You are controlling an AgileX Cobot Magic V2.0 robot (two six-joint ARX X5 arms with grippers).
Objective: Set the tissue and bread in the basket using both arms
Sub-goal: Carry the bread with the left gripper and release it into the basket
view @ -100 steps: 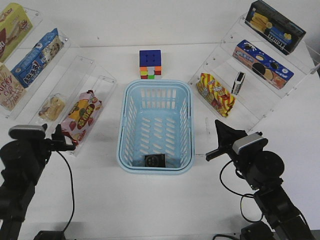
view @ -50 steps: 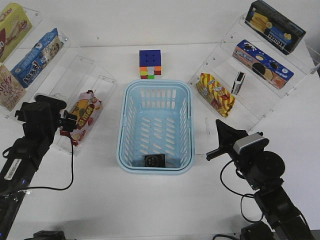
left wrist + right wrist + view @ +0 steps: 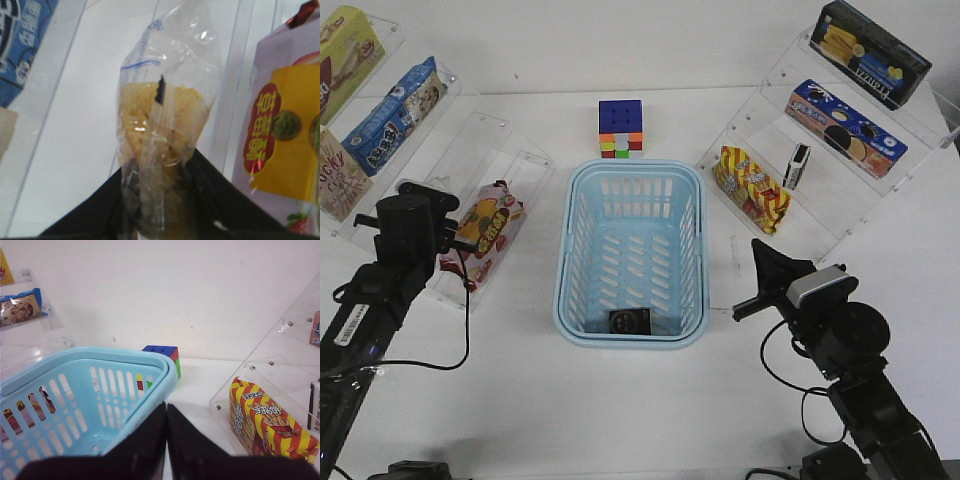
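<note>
The bread (image 3: 160,120), golden pieces in a clear wrapper with a small dark label, lies on the left clear shelf. My left gripper (image 3: 157,165) is closed on the bread's near end. In the front view the left gripper (image 3: 425,197) hides the bread. The tissue (image 3: 630,320), a small black pack, lies on the bottom of the light blue basket (image 3: 630,170) at its near end. My right gripper (image 3: 757,250) is shut and empty beside the basket's right near corner; the right wrist view shows it (image 3: 166,407) next to the basket's rim (image 3: 100,352).
A pink snack bag (image 3: 485,230) lies right beside the bread and also shows in the left wrist view (image 3: 285,135). A colour cube (image 3: 621,128) stands behind the basket. A red-and-yellow striped bag (image 3: 752,188), a second small black pack (image 3: 800,165) and snack boxes sit on the right clear shelves.
My left arm has moved forward from the table's near left edge onto the left shelf and now covers the bread. The right arm, the basket and the tissue have not moved.
</note>
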